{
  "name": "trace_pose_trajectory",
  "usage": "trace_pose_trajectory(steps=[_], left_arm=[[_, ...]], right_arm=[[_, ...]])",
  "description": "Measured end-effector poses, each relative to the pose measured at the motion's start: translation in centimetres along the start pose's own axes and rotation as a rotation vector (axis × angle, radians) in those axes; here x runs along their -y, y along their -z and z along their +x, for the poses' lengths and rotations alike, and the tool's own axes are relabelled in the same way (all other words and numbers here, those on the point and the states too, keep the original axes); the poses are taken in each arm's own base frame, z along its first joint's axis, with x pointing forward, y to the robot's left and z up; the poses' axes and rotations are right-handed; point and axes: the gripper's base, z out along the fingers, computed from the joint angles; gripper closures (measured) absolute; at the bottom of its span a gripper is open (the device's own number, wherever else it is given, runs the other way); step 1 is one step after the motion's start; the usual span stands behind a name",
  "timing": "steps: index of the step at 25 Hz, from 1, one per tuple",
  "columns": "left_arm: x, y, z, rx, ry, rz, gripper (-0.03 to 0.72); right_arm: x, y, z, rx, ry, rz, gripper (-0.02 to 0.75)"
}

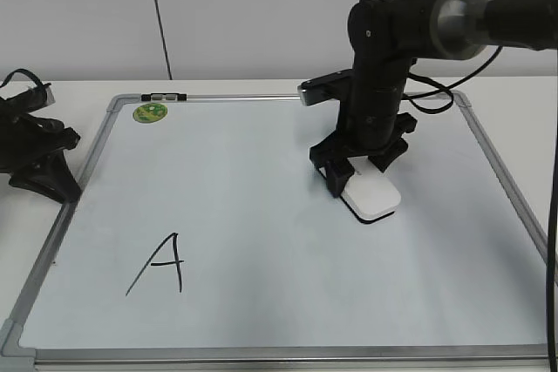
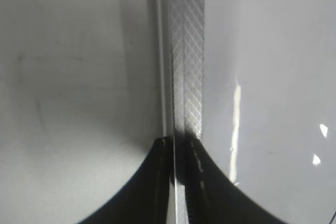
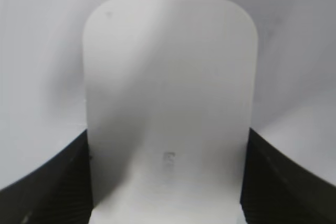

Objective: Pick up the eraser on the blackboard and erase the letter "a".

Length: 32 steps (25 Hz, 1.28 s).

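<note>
The white eraser (image 1: 375, 198) lies flat on the blackboard (image 1: 261, 215), right of its middle. My right gripper (image 1: 359, 176) comes down from above and is shut on the eraser, one black finger on each long side. In the right wrist view the eraser (image 3: 168, 93) fills the space between the fingers of the gripper (image 3: 167, 182), with faint grey lettering on top. No small letter "a" shows anywhere; only a large capital "A" (image 1: 161, 265) stands at the front left. My left gripper (image 1: 39, 163) rests on the board's left edge, shut.
A round green sticker (image 1: 149, 112) sits at the board's back left corner. The board's grey metal frame (image 2: 186, 51) runs right under the left gripper. The right arm's cables hang over the board's back right corner (image 1: 436, 98).
</note>
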Motion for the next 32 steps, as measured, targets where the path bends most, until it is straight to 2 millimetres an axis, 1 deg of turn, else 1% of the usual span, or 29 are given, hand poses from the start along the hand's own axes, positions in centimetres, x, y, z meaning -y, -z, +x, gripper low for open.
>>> trace_pose_trajectory(steps=[5,9,12,14,15,16,18,24,26,29,32], left_arm=[[0.0,0.0,0.0,0.0,0.0,0.0,0.648],[0.0,0.0,0.0,-0.001,-0.001,-0.002,0.648],[0.0,0.0,0.0,-0.001,-0.001,-0.002,0.647],[0.0,0.0,0.0,-0.001,-0.001,-0.002,0.646],[0.0,0.0,0.0,-0.001,-0.001,-0.002,0.646],[0.0,0.0,0.0,-0.001,-0.001,-0.002,0.645],[0.0,0.0,0.0,-0.001,-0.001,-0.002,0.645],[0.0,0.0,0.0,-0.001,-0.001,-0.002,0.643],[0.0,0.0,0.0,-0.001,-0.001,-0.002,0.643],[0.0,0.0,0.0,-0.001,-0.001,-0.002,0.643],[0.0,0.0,0.0,-0.001,-0.001,-0.002,0.643]], right_arm=[[2.7,0.1,0.5,-0.014,-0.059,0.003,0.201],[4.6,0.9,1.4,-0.034,-0.109,-0.003,0.201],[5.8,3.3,2.1,-0.022,-0.134,0.008,0.201],[6.4,5.5,2.5,0.011,-0.15,0.015,0.201],[6.7,6.2,2.8,0.02,-0.159,0.017,0.201],[7.1,6.8,3.3,0.026,-0.17,0.019,0.201],[7.6,7.5,4.4,0.021,-0.192,0.013,0.201],[11.0,7.0,9.1,0.02,-0.335,0.017,0.201],[12.0,6.8,10.0,0.033,-0.379,0.012,0.201],[13.1,6.7,10.5,0.057,-0.418,0.015,0.201],[13.8,6.7,10.4,0.095,-0.436,0.024,0.201]])
